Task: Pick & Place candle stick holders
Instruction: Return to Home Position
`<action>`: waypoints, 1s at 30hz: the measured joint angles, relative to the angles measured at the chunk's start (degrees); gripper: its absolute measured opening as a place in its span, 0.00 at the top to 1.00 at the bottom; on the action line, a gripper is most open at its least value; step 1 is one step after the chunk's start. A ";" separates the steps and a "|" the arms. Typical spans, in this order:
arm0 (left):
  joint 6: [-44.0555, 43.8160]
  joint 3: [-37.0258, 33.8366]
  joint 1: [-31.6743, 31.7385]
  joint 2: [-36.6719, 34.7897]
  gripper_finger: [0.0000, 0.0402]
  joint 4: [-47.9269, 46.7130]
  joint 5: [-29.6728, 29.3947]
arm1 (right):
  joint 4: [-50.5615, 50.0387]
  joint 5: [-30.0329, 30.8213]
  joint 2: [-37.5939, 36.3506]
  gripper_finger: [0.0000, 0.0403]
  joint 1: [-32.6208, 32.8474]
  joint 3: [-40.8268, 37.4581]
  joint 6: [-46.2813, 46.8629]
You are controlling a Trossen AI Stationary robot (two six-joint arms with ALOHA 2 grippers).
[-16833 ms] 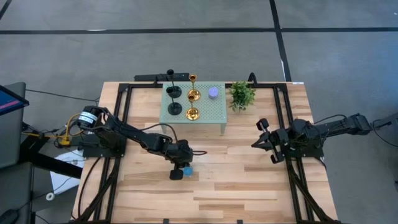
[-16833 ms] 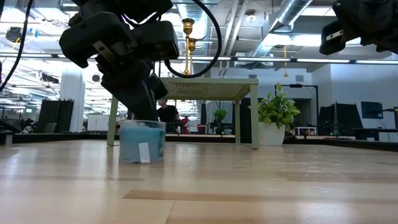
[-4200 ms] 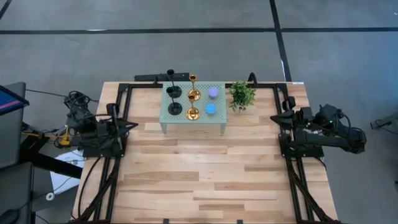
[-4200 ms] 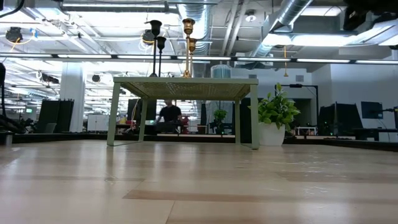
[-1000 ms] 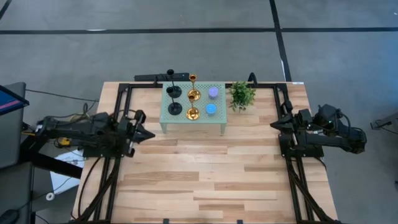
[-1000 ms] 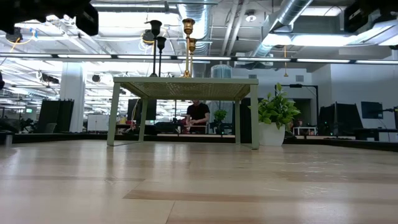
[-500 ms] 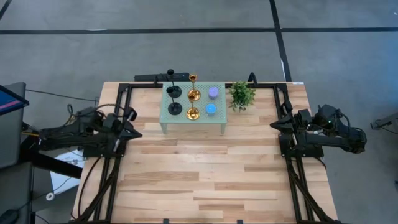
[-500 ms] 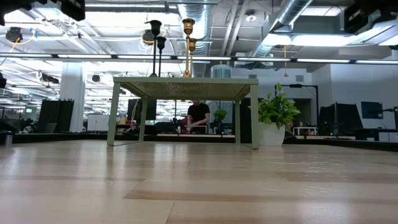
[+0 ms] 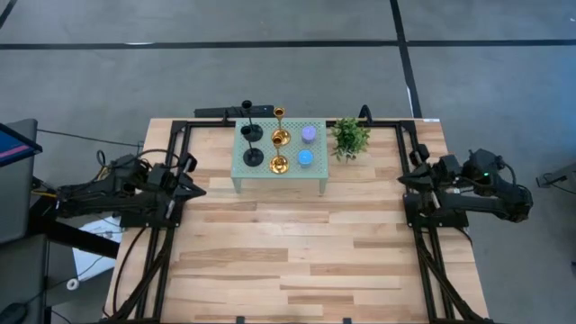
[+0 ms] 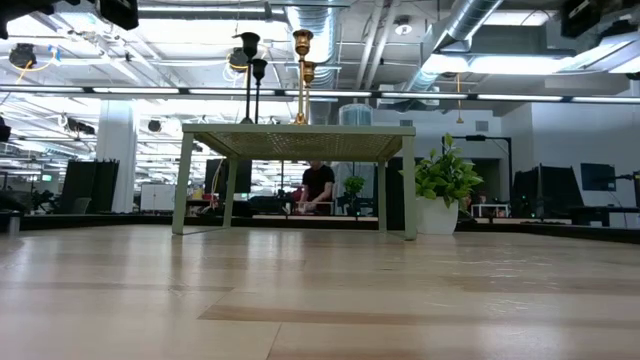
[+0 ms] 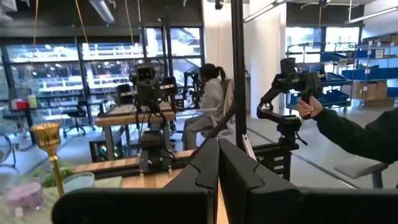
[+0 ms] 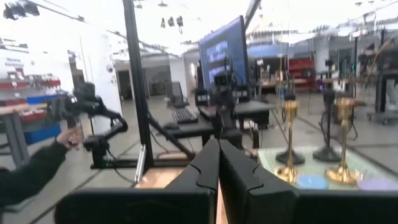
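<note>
Two black candle stick holders point(image 9: 253, 133) point(image 9: 254, 157) and two gold ones point(image 9: 280, 138) point(image 9: 279, 165) stand upright on their round bases on a small green table point(image 9: 317, 171) at the far middle. They also show in the low view point(image 10: 248, 60) point(image 10: 301, 60). My left gripper point(image 9: 193, 189) is shut and empty at the table's left edge, clear of them. My right gripper point(image 9: 405, 180) is shut and empty at the right edge. The left wrist view shows one gold holder point(image 11: 51, 152). The right wrist view shows two gold holders point(image 12: 287, 143) point(image 12: 342, 143) and two black ones point(image 12: 323, 134).
A purple candle point(image 9: 309, 134) and a blue candle point(image 9: 305, 158) sit on the green table beside the holders. A green potted plant point(image 9: 350, 137) stands right of it. A person's sleeve and hand point(image 11: 348, 130) show beyond the table. Bare wood point(image 9: 297, 252) lies in front.
My left gripper has drawn back toward the table's left edge, staying shut. My right gripper has drawn back a little toward the right edge. The holders have not moved.
</note>
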 joint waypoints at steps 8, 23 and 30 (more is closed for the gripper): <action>-1.06 0.00 0.00 -0.02 0.98 0.70 0.00 | -2.01 -0.05 0.00 1.00 0.32 6.57 -2.41; -1.31 0.00 0.00 0.28 0.98 1.53 -8.79 | -6.95 3.56 0.00 1.00 2.44 11.12 -5.77; -2.28 0.00 -0.02 0.28 0.98 1.48 -8.51 | -13.08 1.66 0.00 1.00 4.27 13.96 -5.65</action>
